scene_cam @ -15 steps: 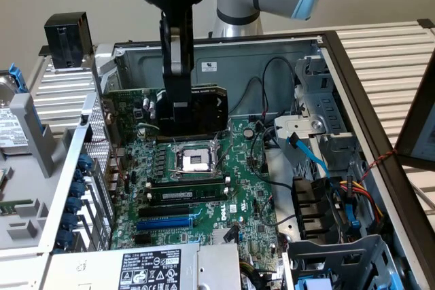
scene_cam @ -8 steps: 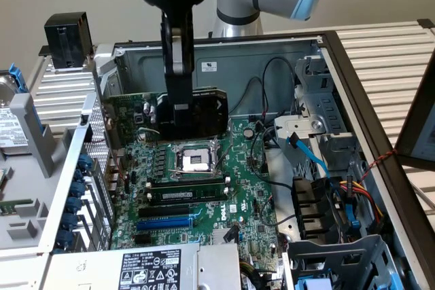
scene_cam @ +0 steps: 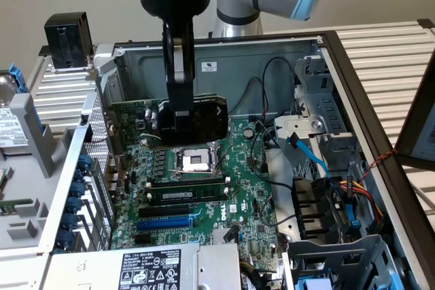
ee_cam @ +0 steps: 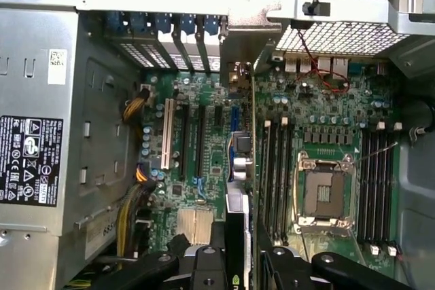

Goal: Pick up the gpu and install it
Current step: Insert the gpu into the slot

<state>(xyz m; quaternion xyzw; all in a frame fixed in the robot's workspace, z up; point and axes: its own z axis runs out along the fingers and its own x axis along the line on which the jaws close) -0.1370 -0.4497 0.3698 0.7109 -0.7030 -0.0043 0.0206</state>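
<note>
Hand (scene_cam: 182, 127) points straight down, clamped on the gpu (scene_cam: 212, 117); both hang above the motherboard (scene_cam: 246, 176).

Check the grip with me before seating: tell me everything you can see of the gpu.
The gpu is a short green circuit board with a black rectangular cooler shroud that looks like plastic. It stands on edge, clamped between the black fingers of the gripper. It hangs inside the open grey metal computer case, above the large green motherboard near the empty silver processor socket. It sits in no slot, and nothing but the fingers seems to touch it.
</note>
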